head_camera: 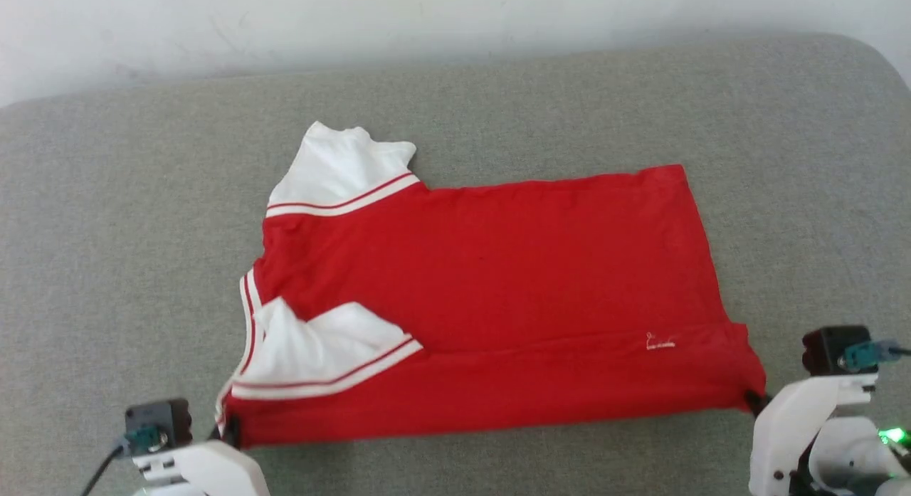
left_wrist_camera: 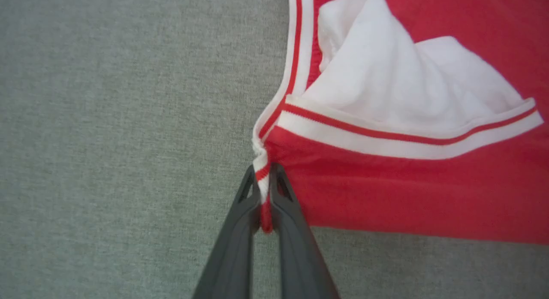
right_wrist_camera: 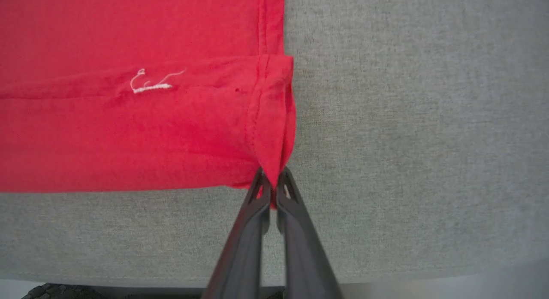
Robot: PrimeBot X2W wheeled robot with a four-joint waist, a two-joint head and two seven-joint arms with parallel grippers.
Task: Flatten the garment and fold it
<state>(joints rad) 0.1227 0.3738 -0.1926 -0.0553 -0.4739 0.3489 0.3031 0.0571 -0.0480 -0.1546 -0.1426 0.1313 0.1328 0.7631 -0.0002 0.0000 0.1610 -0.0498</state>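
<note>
- Grey padded surface (head_camera: 107, 197) carries the garment (head_camera: 498, 268), plain red side up, mostly flat.
- Near edge already folded over; sleeves rumpled, further folds remain, I'd judge.
- Left gripper (left_wrist_camera: 265, 179) pinches the collar corner; right gripper (right_wrist_camera: 271, 183) pinches the hem corner.

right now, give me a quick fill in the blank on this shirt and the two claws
1. The garment lies on a ____ fabric surface.
2. Its near sleeve is ____ with striped trim and lies folded over the body.
3. The left claw and the right claw are each ____ on a near corner of the garment.
4. The side of the garment facing up is plain ____.

Missing words: grey; white; shut; red
</note>
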